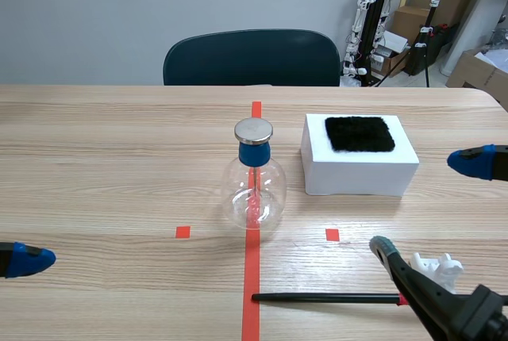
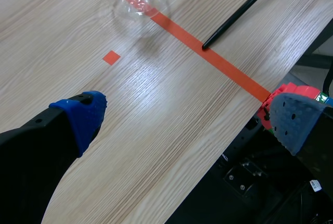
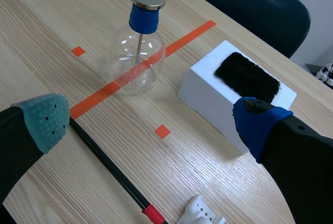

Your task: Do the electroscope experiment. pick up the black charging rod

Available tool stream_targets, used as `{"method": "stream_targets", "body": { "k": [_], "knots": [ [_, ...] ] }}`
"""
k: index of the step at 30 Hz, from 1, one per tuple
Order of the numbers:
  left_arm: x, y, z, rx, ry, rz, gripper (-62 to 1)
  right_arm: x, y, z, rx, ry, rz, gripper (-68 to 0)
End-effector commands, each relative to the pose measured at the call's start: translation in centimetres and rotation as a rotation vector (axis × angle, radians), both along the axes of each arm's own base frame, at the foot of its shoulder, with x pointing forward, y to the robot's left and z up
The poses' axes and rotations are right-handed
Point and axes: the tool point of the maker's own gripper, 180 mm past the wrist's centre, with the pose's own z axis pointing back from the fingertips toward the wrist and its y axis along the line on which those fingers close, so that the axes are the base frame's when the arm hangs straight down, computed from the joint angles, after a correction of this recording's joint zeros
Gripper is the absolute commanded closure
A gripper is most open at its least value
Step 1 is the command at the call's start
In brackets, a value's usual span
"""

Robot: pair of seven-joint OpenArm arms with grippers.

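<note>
Down by the table's (image 1: 95,166) near edge, just right of the middle tape line: black rod (image 1: 325,298), flat on the wood, running left to right, left tip touching the tape, red band at the right end just beside a small white plastic piece (image 1: 435,268). Gripped by neither arm. Above the rod's right half, right gripper (image 1: 432,204), released and spread wide, with its grey-green pad (image 1: 383,246) toward the near side over the rod and its blue pad (image 1: 472,161) far out to the right, level with the white box (image 1: 359,168). Low at the left, left gripper (image 2: 187,120), likewise released and holding nothing, with one blue finger over the wood and the other out past the table's near edge; well apart from the rod. Farther back on the tape line, a clear flask (image 1: 254,186), upright, with a blue collar and a round metal cap, parted from the rod by a strip of bare wood. Right of the flask, near but not touching, the white box with a black fuzzy pad (image 1: 359,133) on top. Wide bare wood left of the flask, all the way across to the left gripper. Beyond the far edge, a dark chair (image 1: 251,57), close against the table.
</note>
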Motion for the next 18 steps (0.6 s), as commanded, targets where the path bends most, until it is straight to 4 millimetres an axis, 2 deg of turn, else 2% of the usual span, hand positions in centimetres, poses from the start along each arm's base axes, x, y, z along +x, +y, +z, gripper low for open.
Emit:
{"method": "stream_targets", "body": {
  "k": [1,18],
  "knots": [
    [0.4,-0.4,0.9,-0.037,-0.03,0.005,-62.3,0.2,0.3,0.8,0.016,-0.027,0.006,-65.5],
    [1.2,-1.2,4.2,-0.18,-0.162,0.005,-62.3,0.2,0.3,0.8,0.016,-0.026,0.006,-65.5]
  ]
}}
